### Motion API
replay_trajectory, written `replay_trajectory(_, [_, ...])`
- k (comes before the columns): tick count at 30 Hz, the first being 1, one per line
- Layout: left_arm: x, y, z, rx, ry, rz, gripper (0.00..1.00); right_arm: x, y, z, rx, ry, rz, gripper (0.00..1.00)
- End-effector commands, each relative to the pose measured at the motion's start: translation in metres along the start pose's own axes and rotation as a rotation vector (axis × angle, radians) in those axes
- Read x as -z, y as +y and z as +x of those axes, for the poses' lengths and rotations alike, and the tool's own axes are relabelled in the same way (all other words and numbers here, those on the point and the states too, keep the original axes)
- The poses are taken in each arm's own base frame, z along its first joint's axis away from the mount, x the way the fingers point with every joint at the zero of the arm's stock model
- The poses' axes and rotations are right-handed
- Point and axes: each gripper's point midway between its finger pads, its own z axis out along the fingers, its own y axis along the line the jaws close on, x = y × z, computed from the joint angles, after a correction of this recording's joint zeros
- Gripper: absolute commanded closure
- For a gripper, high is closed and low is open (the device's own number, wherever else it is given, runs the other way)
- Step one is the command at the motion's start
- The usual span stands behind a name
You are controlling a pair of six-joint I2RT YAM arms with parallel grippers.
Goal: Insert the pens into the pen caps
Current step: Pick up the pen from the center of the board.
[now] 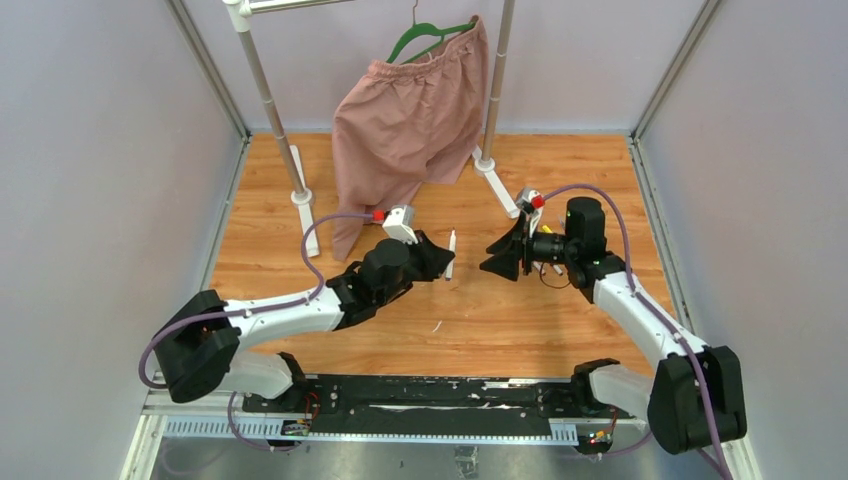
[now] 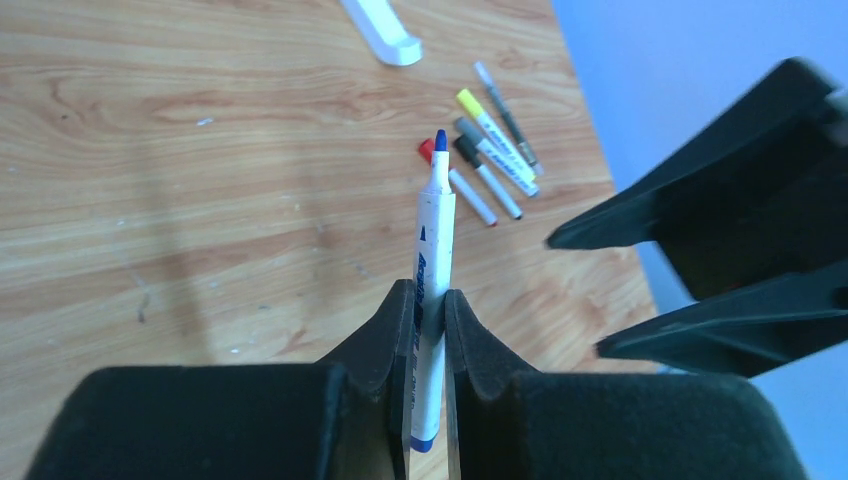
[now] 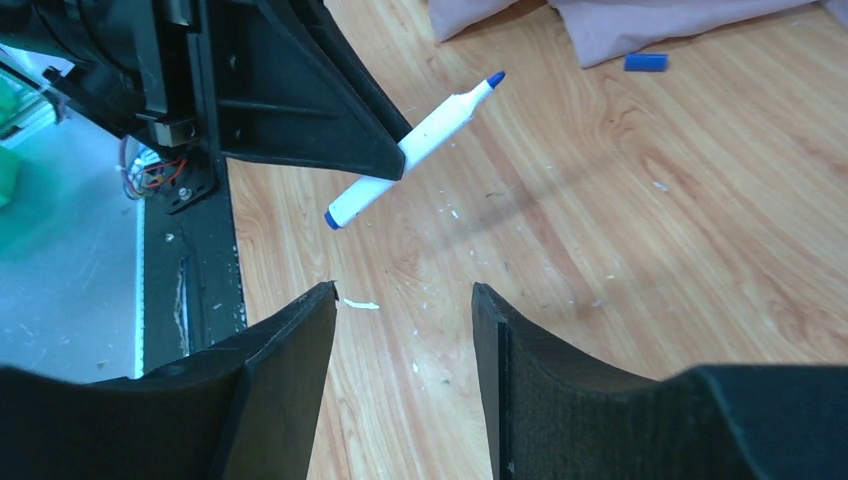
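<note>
Left wrist view: a white-barrelled marker pen with a bare blue tip is clamped between the closed jaws of the left gripper, held above the wooden table, uncapped. A short blue plastic cap, its likely mate, lies on the boards beside the pink cloth, well apart from the pen. The right gripper faces the pen, jaws apart and empty. Further slim pens lie clustered by a small red cap; whether they are capped cannot be told. Capping of the held pen is not yet done.
</note>
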Motion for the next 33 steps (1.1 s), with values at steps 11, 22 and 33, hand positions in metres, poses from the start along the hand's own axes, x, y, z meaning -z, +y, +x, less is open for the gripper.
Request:
replay_trajectory(11, [0.000, -0.054, -0.029, 0.142, -0.168, 0.260, 1.00, -0.037, 0.025, 0.002, -0.238, -0.035, -0.083, 0.39])
replay_trajectory(22, [-0.002, -0.065, -0.023, 0.161, -0.175, 0.311, 1.00, -0.043, 0.022, 0.001, -0.318, -0.035, -0.049, 0.47])
replay_trajectory(33, [0.001, -0.069, -0.022, 0.152, -0.189, 0.348, 0.94, -0.041, 0.023, -0.006, -0.287, -0.050, -0.041, 1.00])
